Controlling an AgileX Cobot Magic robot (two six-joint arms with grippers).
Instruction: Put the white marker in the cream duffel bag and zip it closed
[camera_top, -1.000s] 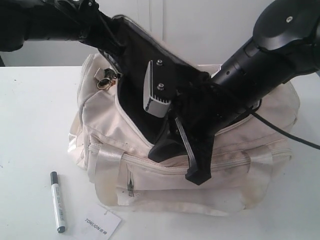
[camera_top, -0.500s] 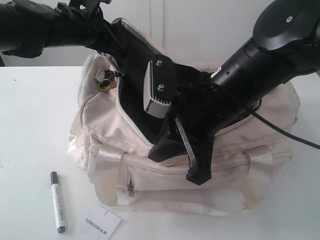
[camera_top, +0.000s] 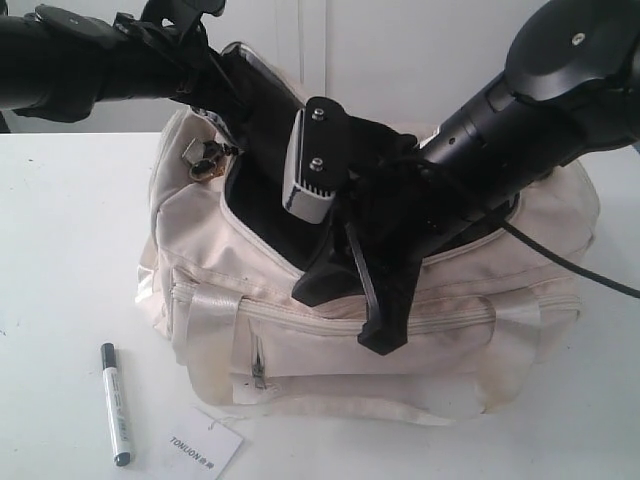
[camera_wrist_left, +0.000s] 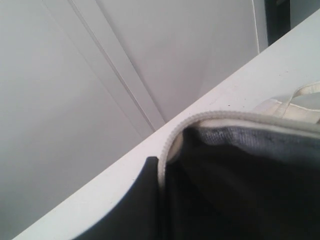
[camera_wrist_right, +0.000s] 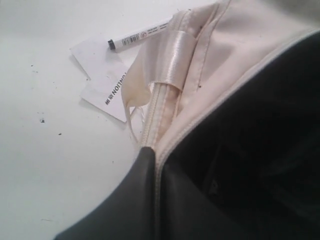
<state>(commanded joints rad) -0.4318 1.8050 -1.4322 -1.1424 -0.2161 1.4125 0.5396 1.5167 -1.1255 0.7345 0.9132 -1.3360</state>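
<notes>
— Well, where is the white marker (camera_top: 115, 403)?
— On the table (camera_top: 60, 300), left of the cream duffel bag (camera_top: 330, 355), just beside the paper tag (camera_top: 205, 442).
— And the 2 grippers?
— The left gripper (camera_top: 210, 70) pinches the bag's raised back edge. The right gripper (camera_top: 385, 335) is closed on its front edge. The zipper is open.

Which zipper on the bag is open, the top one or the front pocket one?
The top zipper of the cream bag: its edges gape, showing dark lining. The front pocket zipper lies shut.
</notes>
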